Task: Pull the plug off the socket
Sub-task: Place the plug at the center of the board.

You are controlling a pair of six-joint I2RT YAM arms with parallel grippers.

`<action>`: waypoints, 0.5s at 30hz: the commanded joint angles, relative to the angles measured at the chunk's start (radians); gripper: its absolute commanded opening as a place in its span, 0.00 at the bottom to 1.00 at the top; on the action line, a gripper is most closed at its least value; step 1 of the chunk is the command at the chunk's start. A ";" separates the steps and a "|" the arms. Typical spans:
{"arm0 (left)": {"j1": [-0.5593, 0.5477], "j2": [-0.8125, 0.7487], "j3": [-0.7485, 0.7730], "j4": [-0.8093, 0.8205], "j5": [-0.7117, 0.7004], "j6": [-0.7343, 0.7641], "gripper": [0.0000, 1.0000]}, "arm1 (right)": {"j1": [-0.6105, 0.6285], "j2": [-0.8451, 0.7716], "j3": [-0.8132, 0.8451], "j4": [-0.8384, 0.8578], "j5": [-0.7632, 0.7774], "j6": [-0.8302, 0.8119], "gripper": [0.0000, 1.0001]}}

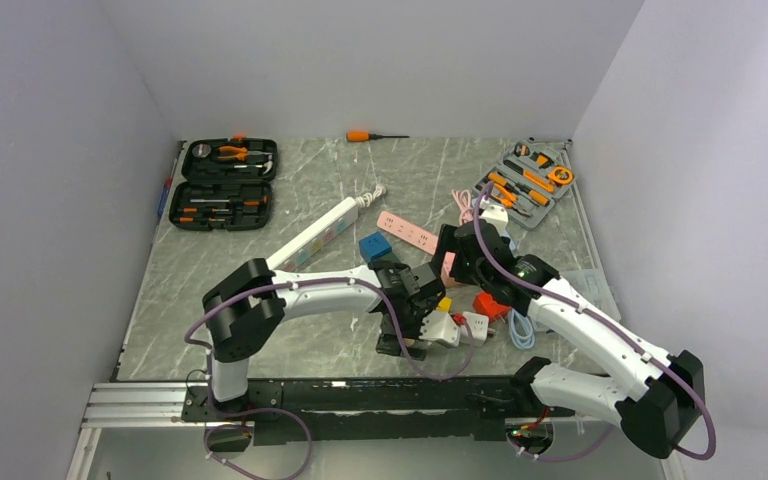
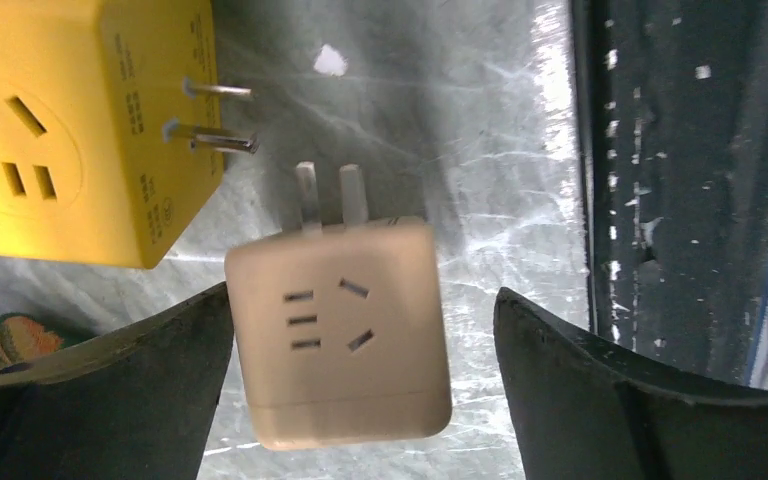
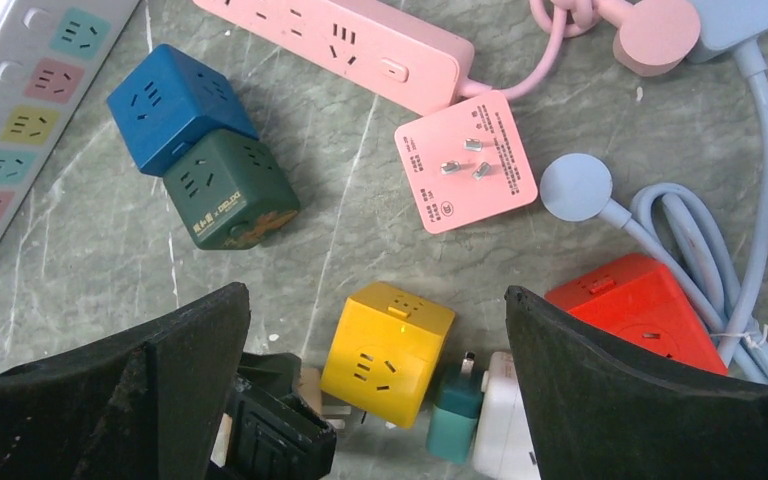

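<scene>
Crowded marble table [image 1: 170, 290] around its middle and toward 6 o'clock, with strips, cubes and cables packed close, so any wide sweep hits something. Both arms work the same patch. The right gripper [image 3: 377, 295] hangs spread wide and empty over the yellow socket cube [image 3: 385, 350], and the left gripper [image 2: 362, 300] sits just at that cube's 8 o'clock. If the right one drops, I'd expect arm-on-arm contact. The blue cable [image 3: 672, 203] loops at 3 o'clock of the right gripper, an easy snag on a pull-back. The left gripper is open too and holds nothing. The beige plug [image 2: 340, 330] lies on the table between its fingers, with the 9 o'clock finger [image 2: 160, 370] touching or just beside it and the 3 o'clock one well apart. The plug is already clear of the socket: the yellow cube sits apart at its 10 o'clock. The teal plug [image 3: 455, 410] touches the yellow cube at 5 o'clock, and I can't tell if it's seated. Main risk, my read — a retreat that isn't straight up drags the beige plug by that near finger, tips it or shoves it into the cube. Smaller one — the plug's prongs [image 2: 352, 195] point bare to 12, near the cube's own pins [image 2: 222, 140] sticking out toward 3, and a nudge could hook them.
</scene>
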 commanded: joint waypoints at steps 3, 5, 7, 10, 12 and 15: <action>0.038 -0.122 0.095 -0.055 0.195 -0.027 0.99 | -0.001 0.037 0.067 0.013 -0.004 -0.041 1.00; 0.077 -0.162 0.156 -0.134 0.215 -0.035 0.99 | -0.002 0.042 0.081 0.016 -0.005 -0.061 1.00; 0.131 -0.201 0.237 -0.245 0.225 -0.030 1.00 | -0.002 0.043 0.099 0.024 -0.007 -0.088 1.00; 0.269 -0.273 0.320 -0.409 0.335 -0.020 0.99 | -0.001 0.071 0.129 0.050 -0.032 -0.126 1.00; 0.385 -0.322 0.371 -0.479 0.453 -0.003 0.99 | -0.001 0.125 0.158 0.068 -0.049 -0.139 1.00; 0.555 -0.392 0.408 -0.530 0.553 -0.002 0.99 | -0.002 0.257 0.203 0.090 -0.072 -0.153 0.99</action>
